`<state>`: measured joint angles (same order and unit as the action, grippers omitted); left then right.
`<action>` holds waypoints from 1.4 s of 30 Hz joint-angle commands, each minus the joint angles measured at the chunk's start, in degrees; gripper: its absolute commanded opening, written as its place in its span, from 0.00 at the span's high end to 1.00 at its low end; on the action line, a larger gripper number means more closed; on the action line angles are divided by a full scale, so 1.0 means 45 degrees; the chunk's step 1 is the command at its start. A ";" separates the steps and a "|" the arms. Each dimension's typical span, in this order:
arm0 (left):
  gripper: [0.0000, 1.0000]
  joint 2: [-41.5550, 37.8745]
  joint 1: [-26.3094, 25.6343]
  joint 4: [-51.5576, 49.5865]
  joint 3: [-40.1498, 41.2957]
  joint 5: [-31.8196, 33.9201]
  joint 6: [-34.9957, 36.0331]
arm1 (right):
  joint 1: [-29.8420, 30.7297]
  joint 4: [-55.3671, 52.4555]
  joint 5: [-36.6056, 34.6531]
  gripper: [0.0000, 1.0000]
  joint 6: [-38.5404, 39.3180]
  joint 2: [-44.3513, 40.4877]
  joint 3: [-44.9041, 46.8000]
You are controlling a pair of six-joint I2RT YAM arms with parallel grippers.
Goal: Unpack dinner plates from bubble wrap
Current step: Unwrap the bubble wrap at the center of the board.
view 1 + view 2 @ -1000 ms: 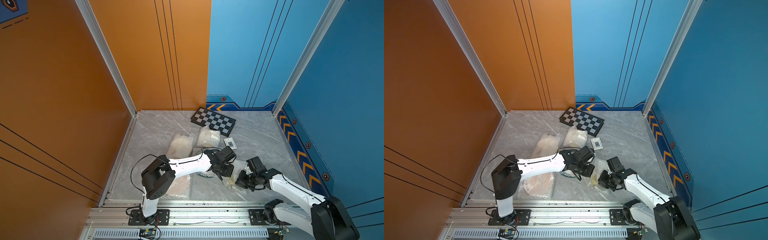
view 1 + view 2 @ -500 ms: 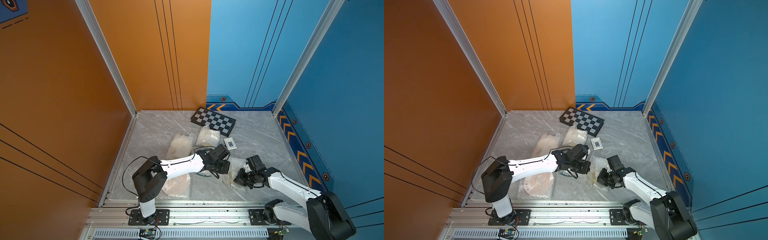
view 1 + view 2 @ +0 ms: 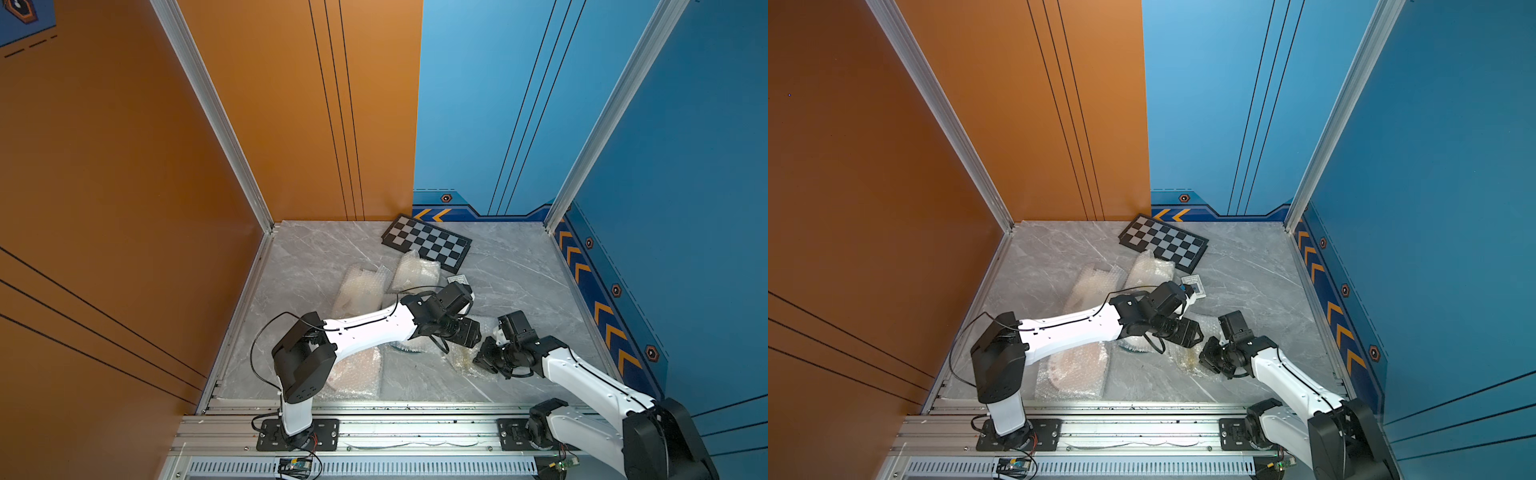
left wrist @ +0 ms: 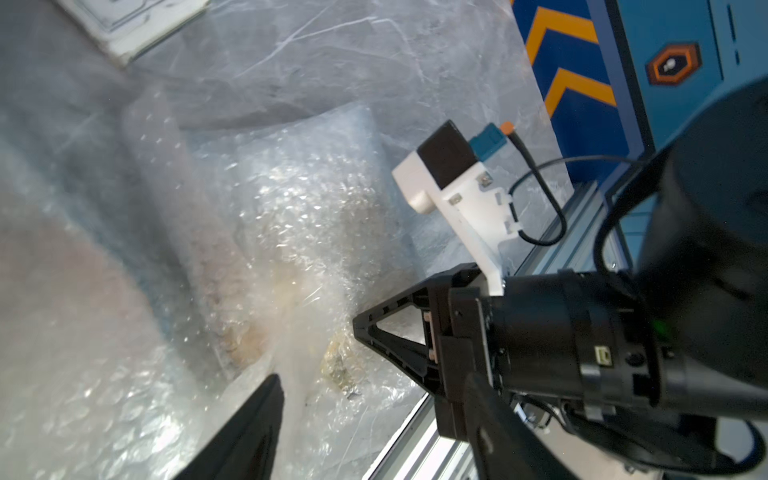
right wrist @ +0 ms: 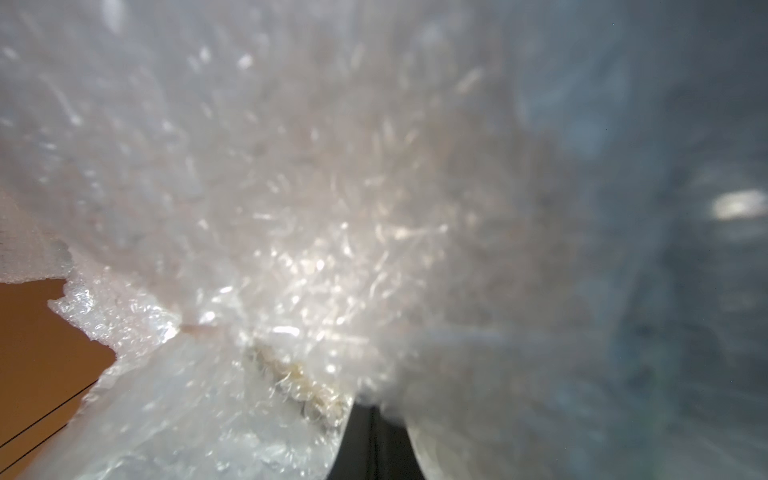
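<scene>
The right gripper is pressed together, pinching the bubble wrap of a bundle at 5 o'clock on the table. Something yellowish shows through the wrap. The left gripper has its fingers spread over the same wrap. A plate shows its dark rim under the left arm. Other wrapped bundles lie at 7, 11 and 12 o'clock.

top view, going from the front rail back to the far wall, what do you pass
rail → pinkish wrapped bundle → left arm → whitish bundle → checkerboard → blue wall
</scene>
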<state>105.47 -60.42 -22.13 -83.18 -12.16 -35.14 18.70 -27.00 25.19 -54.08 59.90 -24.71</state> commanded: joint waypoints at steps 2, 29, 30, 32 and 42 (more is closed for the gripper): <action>0.22 0.0612 -0.0340 -0.1716 -0.0925 -0.0021 0.1711 | -0.0185 -0.1904 -0.0327 0.95 -0.0110 -0.1054 -0.0870; 0.26 0.3745 -0.1000 -0.5160 -0.4639 0.3345 0.7577 | -0.3686 -0.5110 -0.0206 0.55 0.0943 -0.1458 -0.2323; 0.27 0.3895 -0.1071 -0.5160 -0.4783 0.3552 0.7670 | -0.3735 -0.5077 -0.0172 0.55 0.0973 -0.1372 -0.2325; 0.31 0.4157 -0.1157 -0.5159 -0.5022 0.3882 0.7821 | -0.3803 -0.4983 -0.0057 0.55 0.1003 -0.1200 -0.2307; 0.88 0.4628 -0.1084 -0.5154 -0.5204 0.4004 0.8006 | -0.3089 -0.3831 0.0447 0.69 -0.0036 -0.0948 -0.1820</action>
<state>125.60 -65.43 -44.01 -105.69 4.69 0.43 3.09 -46.65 26.09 -52.01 55.40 -34.54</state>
